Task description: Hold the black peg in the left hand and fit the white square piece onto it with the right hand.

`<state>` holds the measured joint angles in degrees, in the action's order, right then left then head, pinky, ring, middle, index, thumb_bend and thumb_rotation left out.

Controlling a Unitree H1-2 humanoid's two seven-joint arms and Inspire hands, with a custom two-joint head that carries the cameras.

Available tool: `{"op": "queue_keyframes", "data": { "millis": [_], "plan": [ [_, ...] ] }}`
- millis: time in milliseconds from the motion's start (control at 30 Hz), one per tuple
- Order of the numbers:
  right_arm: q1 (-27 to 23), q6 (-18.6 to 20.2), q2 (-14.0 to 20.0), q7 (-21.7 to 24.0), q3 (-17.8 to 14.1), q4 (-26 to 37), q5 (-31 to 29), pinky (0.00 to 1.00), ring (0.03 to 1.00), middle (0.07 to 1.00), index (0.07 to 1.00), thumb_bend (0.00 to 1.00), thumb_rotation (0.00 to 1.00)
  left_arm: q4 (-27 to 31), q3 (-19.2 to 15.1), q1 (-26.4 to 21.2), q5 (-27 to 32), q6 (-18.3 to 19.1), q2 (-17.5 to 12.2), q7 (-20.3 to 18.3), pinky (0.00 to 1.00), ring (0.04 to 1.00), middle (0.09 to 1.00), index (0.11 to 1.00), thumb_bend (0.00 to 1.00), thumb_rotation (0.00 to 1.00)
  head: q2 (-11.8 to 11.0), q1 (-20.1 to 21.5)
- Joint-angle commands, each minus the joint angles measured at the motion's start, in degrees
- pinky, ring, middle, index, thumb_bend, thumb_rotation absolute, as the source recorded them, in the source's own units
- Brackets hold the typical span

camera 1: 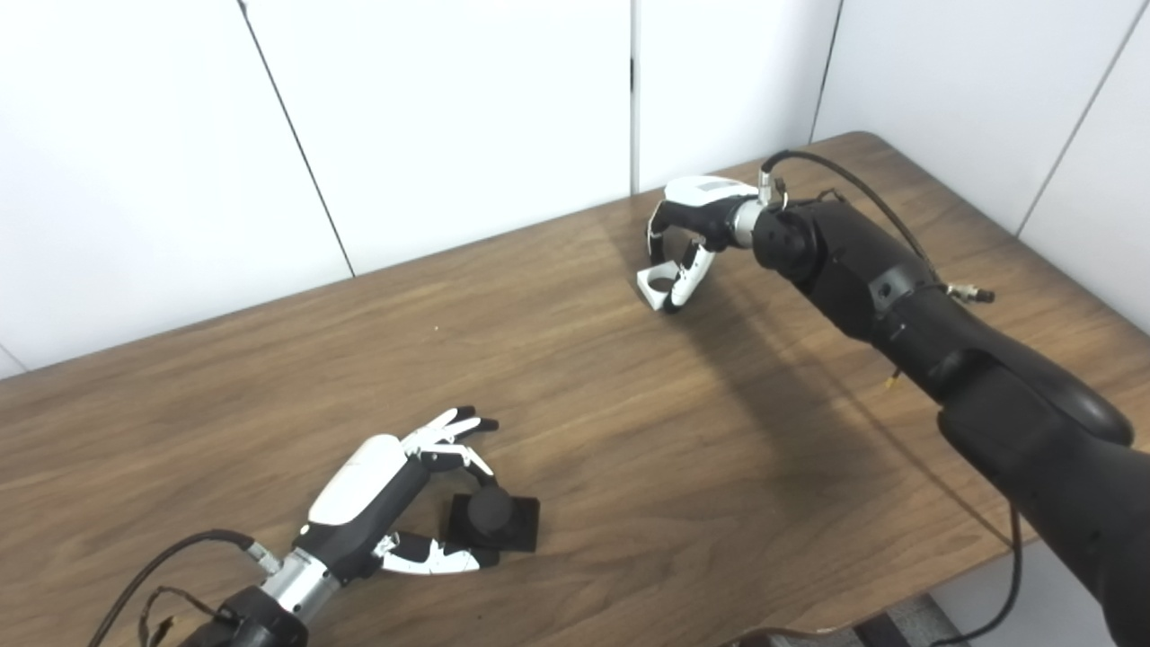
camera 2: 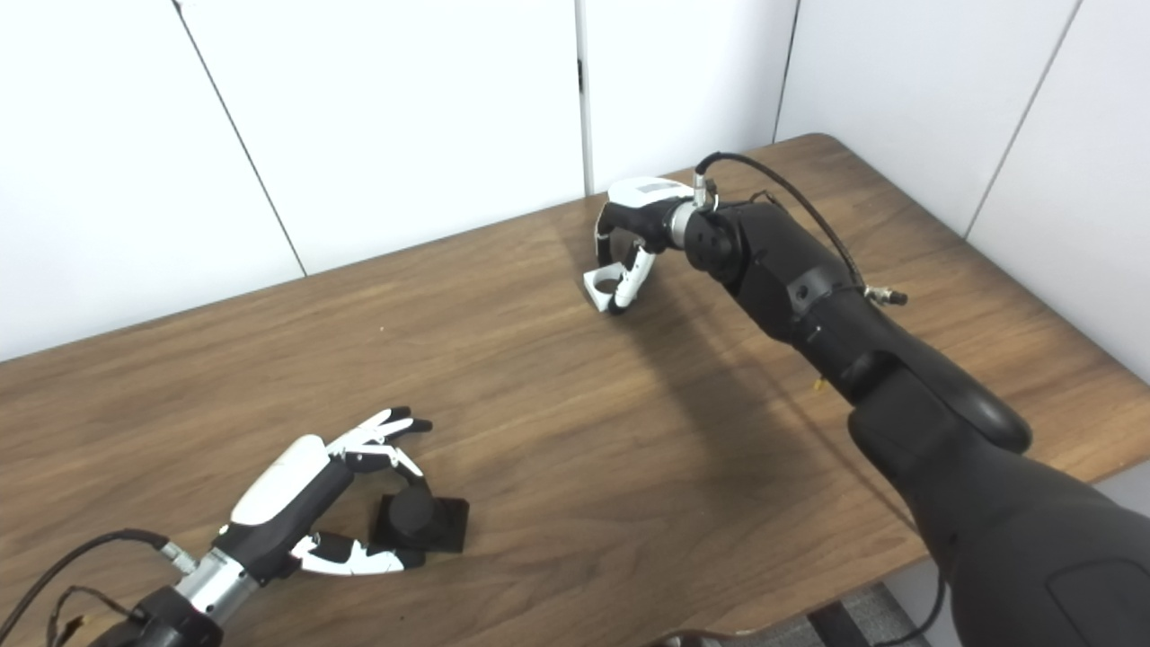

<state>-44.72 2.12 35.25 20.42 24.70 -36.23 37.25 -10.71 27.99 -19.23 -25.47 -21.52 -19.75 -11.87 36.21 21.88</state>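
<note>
Left eye view: the left hand (camera 1: pixel 395 490) lies low on the brown table (camera 1: pixel 629 431) near its front edge, fingers (camera 1: pixel 454 427) spread wide and thumb (camera 1: pixel 431 559) stretched out, with the black peg (camera 1: pixel 492 519) between them. The peg stands on its square black base on the wood; the thumb tip touches the base, and the hand holds it between forefinger and thumb. Well apart, near the far edge by the white wall (camera 1: pixel 431 117), the right hand (camera 1: pixel 687 238) curls down over the white square piece (camera 1: pixel 658 286), fingers on both sides of it. I cannot tell whether the piece is gripped or only fenced in.

Right eye view: the same layout. The white square piece (camera 2: pixel 604 286) rests on the table under the right hand (camera 2: pixel 633 234), its round hole facing up. The black peg (camera 2: pixel 415 519) is held between the left hand's forefinger and thumb.
</note>
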Motion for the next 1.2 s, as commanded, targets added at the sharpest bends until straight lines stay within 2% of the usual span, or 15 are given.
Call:
{"op": "queue_keyframes", "data": {
  "millis": [0, 167, 500, 633, 867, 1167],
  "plan": [
    [1.61, -0.35, 0.71, 0.27, 0.36, -0.16, 0.54, 0.94, 0.938, 0.847, 0.481, 0.52, 0.14, -1.32, 0.88, 1.76, -3.64, 1.97, -3.43, -4.03, 0.93, 0.974, 0.905, 0.493, 0.52, 0.07, 0.07, 0.08],
    [2.02, -1.11, 0.98, -1.26, -1.79, 1.2, -1.25, 0.99, 0.951, 0.856, 0.481, 0.52, 0.13, -1.04, 0.73, 1.68, -3.43, 2.22, -3.66, -4.31, 0.94, 0.975, 0.907, 0.493, 0.52, 0.07, 0.22, 0.33],
    [2.24, -2.97, 3.38, 0.51, -4.83, 8.07, -4.38, 1.0, 0.957, 0.866, 0.481, 0.52, 0.14, -1.58, 0.68, 1.5, -3.29, 1.85, -3.42, -4.35, 0.93, 0.974, 0.904, 0.492, 0.52, 0.07, 0.32, 0.55],
    [2.73, -2.4, 4.56, 2.39, -5.9, 13.64, -5.36, 0.98, 0.959, 0.868, 0.482, 0.52, 0.13, -1.96, 0.79, 1.45, -3.33, 1.66, -3.24, -4.24, 0.93, 0.971, 0.902, 0.492, 0.52, 0.07, 0.3, -0.05],
    [4.25, -3.91, 5.98, 5.47, -7.53, 22.78, -6.94, 0.95, 0.953, 0.881, 0.481, 0.52, 0.14, -2.34, 0.86, 1.53, -3.4, 1.47, -3.16, -4.01, 0.93, 0.972, 0.902, 0.492, 0.52, 0.07, 0.19, 0.02],
    [8.47, -2.83, 5.28, 6.9, -11.46, 32.72, -10.3, 0.92, 0.955, 0.876, 0.48, 0.52, 0.14, -3.16, 1.05, 1.38, -3.72, 1.69, -2.19, -3.35, 0.94, 0.975, 0.904, 0.492, 0.52, 0.07, 1.07, -3.41]
  ]
}}
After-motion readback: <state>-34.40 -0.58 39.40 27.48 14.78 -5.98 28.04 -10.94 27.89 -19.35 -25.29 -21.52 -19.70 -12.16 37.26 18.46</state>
